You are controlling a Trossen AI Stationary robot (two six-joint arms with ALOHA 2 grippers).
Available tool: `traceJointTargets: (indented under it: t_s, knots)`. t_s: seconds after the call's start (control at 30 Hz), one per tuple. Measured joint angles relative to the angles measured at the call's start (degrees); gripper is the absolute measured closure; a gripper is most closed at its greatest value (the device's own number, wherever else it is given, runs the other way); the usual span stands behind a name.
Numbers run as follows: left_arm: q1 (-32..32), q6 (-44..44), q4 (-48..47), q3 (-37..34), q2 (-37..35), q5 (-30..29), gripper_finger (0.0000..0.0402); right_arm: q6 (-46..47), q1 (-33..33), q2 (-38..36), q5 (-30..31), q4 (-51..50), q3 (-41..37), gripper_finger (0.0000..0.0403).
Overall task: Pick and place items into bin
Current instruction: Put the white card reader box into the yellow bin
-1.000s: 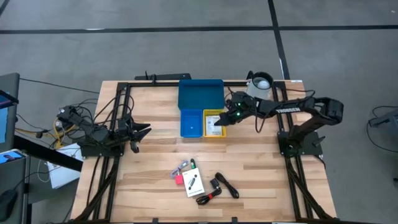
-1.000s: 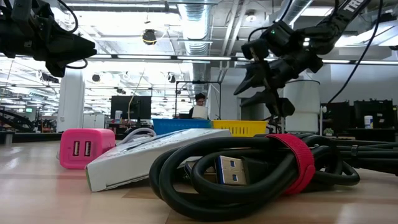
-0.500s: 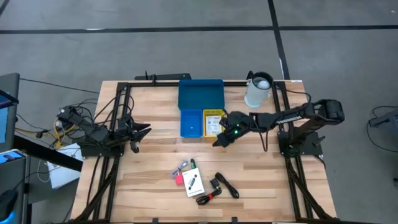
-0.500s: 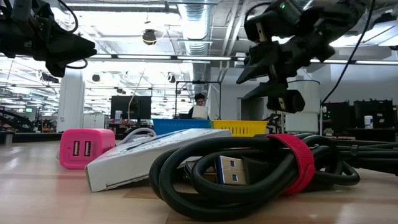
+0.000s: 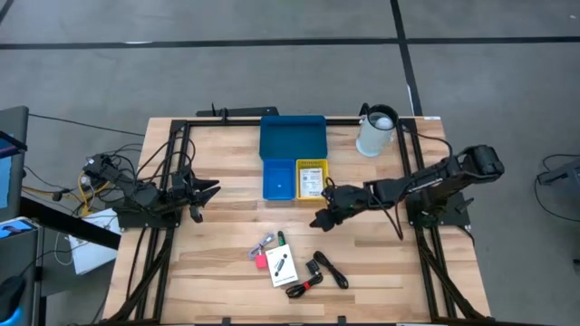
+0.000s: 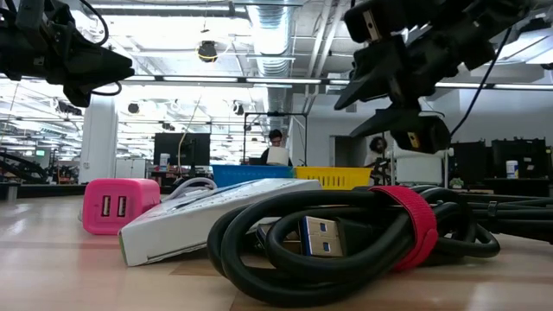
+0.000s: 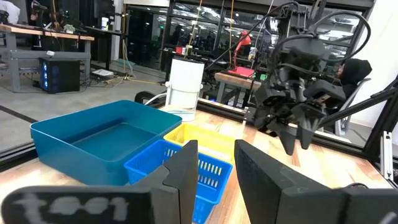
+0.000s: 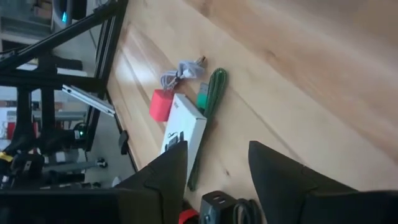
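Note:
The bin stands at the table's far middle: a wide blue tray (image 5: 292,138) with a small blue bin (image 5: 278,179) and a yellow bin (image 5: 312,177) joined on its near side. A white printed piece lies in the yellow bin. Near the front edge lie a white card (image 5: 282,268), a pink-red block (image 5: 261,262), a grey cord (image 5: 265,244), a green-tipped pen (image 5: 281,238) and a black cable (image 5: 323,272). My right gripper (image 5: 319,220) hangs open and empty over bare table between the yellow bin and these items. My left gripper (image 5: 208,190) waits open at the left.
A white pitcher (image 5: 376,132) stands at the far right corner. Black frame rails (image 5: 181,163) run along the left and right sides of the table. Bare wood lies between the bins and the items. In the low view the black cable (image 6: 346,233) with its red strap fills the foreground.
My right gripper has swung from above the yellow bin toward the table's near edge, and now hangs over bare wood closer to the items. The items have stayed where they were.

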Motion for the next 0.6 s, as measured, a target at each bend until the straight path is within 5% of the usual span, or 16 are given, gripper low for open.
traceJointTargets:
  t_s: [0.6]
  knots:
    - [0.0,0.0,0.0,0.0,0.0,0.0,0.0307,3.6,4.0,0.0,3.1,0.0,0.0,0.0179]
